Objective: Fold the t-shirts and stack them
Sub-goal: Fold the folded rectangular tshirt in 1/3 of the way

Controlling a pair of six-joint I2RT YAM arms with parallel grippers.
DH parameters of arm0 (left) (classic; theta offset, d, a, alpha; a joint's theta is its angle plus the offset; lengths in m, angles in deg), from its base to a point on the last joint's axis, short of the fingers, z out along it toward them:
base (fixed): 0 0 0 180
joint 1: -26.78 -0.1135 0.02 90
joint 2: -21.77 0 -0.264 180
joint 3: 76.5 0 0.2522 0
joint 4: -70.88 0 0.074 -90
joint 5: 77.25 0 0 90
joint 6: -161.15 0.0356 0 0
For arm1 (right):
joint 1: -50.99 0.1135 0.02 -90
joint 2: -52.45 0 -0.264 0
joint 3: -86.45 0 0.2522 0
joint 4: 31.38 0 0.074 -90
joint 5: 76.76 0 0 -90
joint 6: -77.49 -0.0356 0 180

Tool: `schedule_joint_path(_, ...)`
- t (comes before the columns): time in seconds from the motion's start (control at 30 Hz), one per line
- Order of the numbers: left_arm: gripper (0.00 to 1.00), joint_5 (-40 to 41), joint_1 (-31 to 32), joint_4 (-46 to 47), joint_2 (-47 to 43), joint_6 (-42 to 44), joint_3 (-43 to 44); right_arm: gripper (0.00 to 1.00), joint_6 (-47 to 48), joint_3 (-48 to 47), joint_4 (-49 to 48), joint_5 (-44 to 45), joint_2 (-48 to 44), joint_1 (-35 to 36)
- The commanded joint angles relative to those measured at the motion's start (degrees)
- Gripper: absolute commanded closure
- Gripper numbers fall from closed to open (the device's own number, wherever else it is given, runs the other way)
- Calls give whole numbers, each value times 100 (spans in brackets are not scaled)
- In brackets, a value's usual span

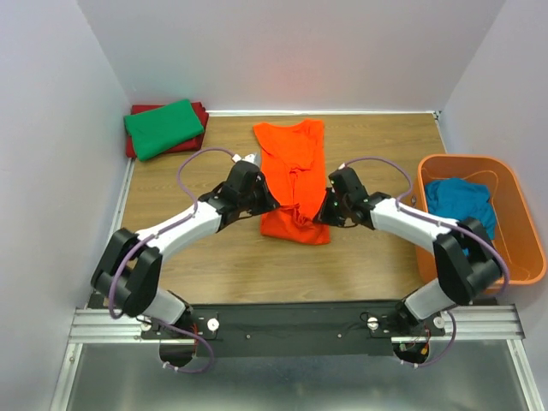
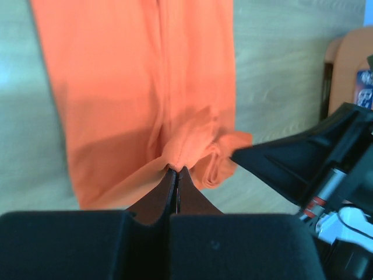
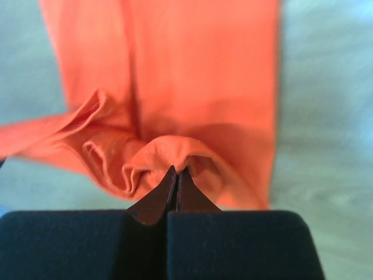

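Pinching the near hem of the orange t-shirt [image 1: 292,163], spread at the middle of the table [image 1: 214,265], the left gripper [image 2: 176,171] and right gripper [image 3: 176,170] are both clamped on cloth and should rise together, evenly, carrying it toward the collar.

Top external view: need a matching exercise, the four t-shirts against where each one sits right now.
Things
1. orange t-shirt
2. green t-shirt
3. dark red t-shirt
4. teal t-shirt

Places
A. inside the basket
B. far-left corner, top of the pile
C. middle of the table, near end pinched by the left fingers and the right fingers
D. far-left corner, under another shirt

Pairs: 1-C, 2-B, 3-D, 4-A
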Motion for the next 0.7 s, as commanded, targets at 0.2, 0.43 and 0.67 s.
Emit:
schedule_joint_path(0.2, 100, 193, -238, 573, 1068, -204, 839, 99, 430, -1144, -500, 630, 1373, -596)
schedule_joint_path(0.43, 100, 220, -501, 670, 1402, -275, 1041, 99, 447, -1601, -562, 436, 1707, -895)
schedule_joint_path(0.67, 100, 158, -782, 687, 1630, -178, 1278, 99, 483, -2048, -597, 50, 2085, -1150)
